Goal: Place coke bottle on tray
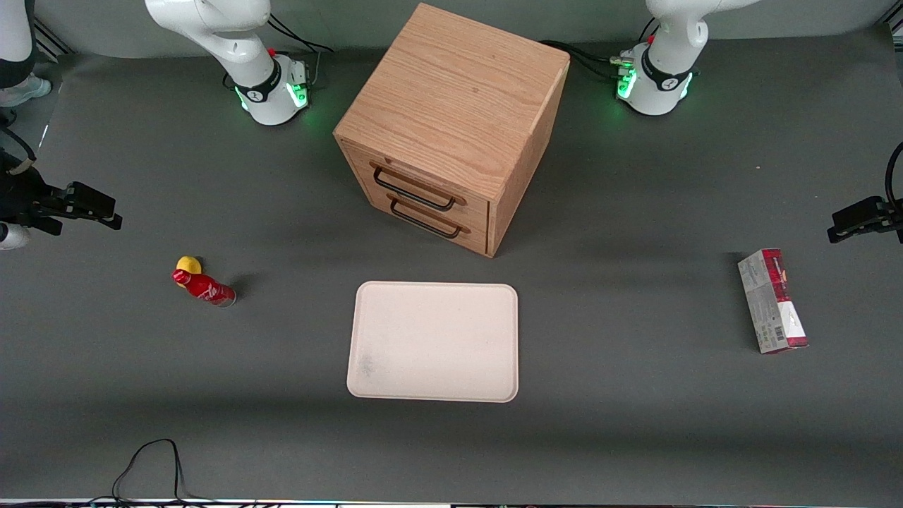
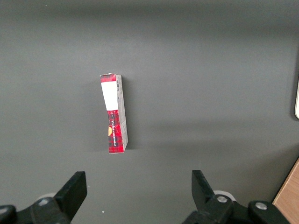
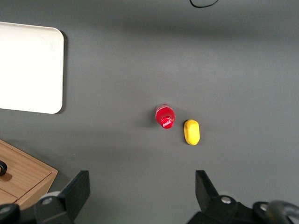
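Observation:
The coke bottle (image 1: 204, 288) is small, slim and red with a red cap and a silvery base. It stands upright on the grey table toward the working arm's end. The right wrist view shows it from above (image 3: 165, 116). The cream tray (image 1: 434, 342) lies flat in front of the cabinet, well apart from the bottle, and also shows in the right wrist view (image 3: 28, 67). My right gripper (image 3: 142, 186) hangs high above the table, open and empty, with nothing between its fingers. It is in the front view.
A yellow lemon-like lump (image 1: 188, 264) sits close beside the bottle, slightly farther from the front camera, and also shows in the right wrist view (image 3: 191, 131). The oak two-drawer cabinet (image 1: 451, 127) stands mid-table. A red-and-grey carton (image 1: 772, 300) lies toward the parked arm's end.

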Motion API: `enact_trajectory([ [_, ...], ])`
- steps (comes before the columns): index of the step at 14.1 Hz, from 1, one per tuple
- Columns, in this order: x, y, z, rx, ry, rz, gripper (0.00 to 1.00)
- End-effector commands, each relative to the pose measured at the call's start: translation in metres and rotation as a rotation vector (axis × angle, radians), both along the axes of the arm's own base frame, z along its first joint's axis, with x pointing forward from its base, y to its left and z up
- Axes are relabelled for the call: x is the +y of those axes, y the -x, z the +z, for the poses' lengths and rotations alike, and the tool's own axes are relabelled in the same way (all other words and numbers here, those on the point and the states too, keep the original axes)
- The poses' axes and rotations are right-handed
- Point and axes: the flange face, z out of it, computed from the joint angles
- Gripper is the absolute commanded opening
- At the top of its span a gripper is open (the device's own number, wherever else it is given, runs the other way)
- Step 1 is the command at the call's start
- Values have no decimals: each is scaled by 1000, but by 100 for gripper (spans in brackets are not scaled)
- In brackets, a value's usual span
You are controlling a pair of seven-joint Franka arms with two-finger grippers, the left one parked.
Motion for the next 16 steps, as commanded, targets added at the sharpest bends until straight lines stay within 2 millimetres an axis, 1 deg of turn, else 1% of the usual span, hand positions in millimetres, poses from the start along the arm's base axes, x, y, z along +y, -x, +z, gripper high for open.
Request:
enact_trajectory([
  [1, 2, 2, 5, 3, 9, -14, 100],
  [7, 2, 2, 5, 4, 12, -14, 100],
  [13, 2, 4, 0, 33, 12, -14, 100],
  [16, -4, 5, 1, 31, 12, -25, 100],
])
